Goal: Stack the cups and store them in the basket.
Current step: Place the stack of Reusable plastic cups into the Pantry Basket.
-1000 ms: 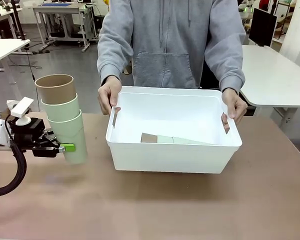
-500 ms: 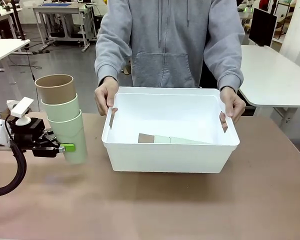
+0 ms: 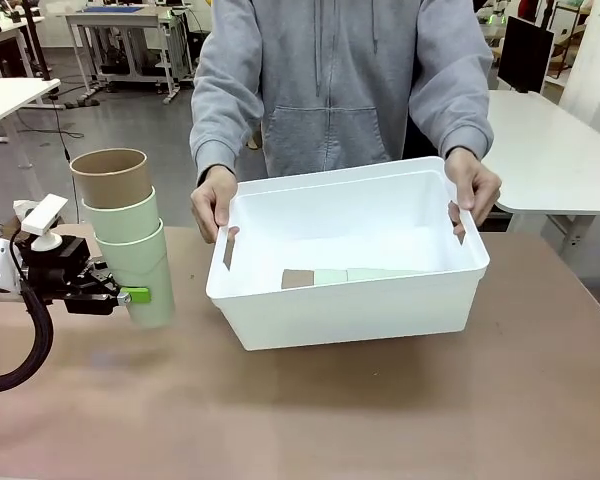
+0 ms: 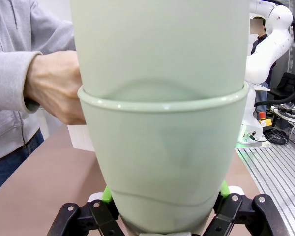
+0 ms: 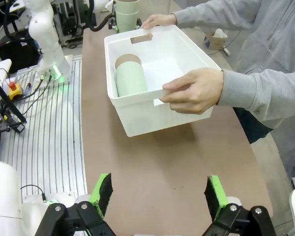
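While the right gripper (image 5: 157, 196) hangs near the robot's edge of the counter (image 3: 310, 410) with fingers spread wide and empty, the left gripper (image 3: 130, 295) is clamped on the bottom cup of an upright stack (image 3: 123, 235), mint below, brown on top. Farther off, a person's hands (image 3: 213, 202) tilt the basket (image 3: 350, 310), where more nested cups (image 3: 350, 276) lie on their side.

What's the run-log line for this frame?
left claw: shut on cup stack | right claw: open, idle | basket: tilted, held by person's hands | second stack: inside basket
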